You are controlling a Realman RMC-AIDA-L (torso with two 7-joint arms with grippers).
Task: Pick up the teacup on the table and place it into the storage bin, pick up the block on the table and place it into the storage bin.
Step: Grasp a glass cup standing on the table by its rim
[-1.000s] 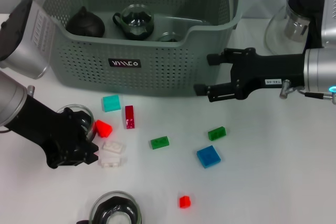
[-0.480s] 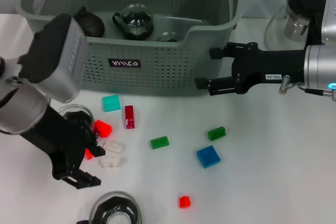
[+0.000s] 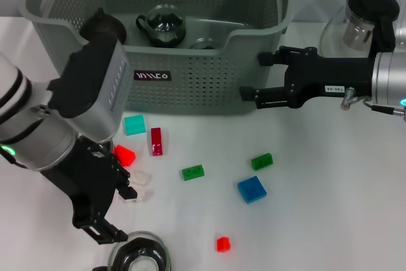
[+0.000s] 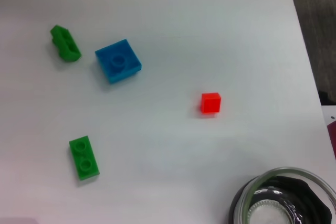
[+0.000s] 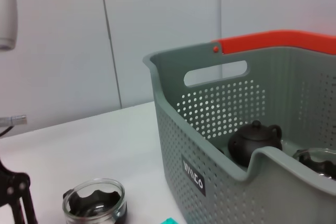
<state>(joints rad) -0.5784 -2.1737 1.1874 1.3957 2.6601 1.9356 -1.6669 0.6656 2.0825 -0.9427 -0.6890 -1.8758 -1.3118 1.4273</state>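
The grey-green storage bin [image 3: 190,87] stands at the back of the table and holds a dark teapot [image 3: 101,23] and a glass teapot [image 3: 162,26]. A glass teacup [image 3: 139,257] with a dark insert sits at the front edge, seen also in the left wrist view [image 4: 286,199]. Several blocks lie in front of the bin: teal [image 3: 134,124], dark red [image 3: 156,141], red [image 3: 125,155], white [image 3: 141,179], green [image 3: 193,172], blue [image 3: 252,189]. My left gripper [image 3: 117,214] hangs open just above the teacup, beside the white block. My right gripper [image 3: 257,77] is open and empty by the bin's right wall.
A second green block [image 3: 261,161] and a small red cube [image 3: 222,244] lie further right. A glass pitcher [image 3: 355,23] stands at the back right. The right wrist view shows the bin [image 5: 220,145] and another glass cup [image 5: 94,203] beside it.
My left arm has swung forward and toward the front edge, now covering the glass cup left of the blocks. The right gripper has drifted slightly up and right. No block has moved.
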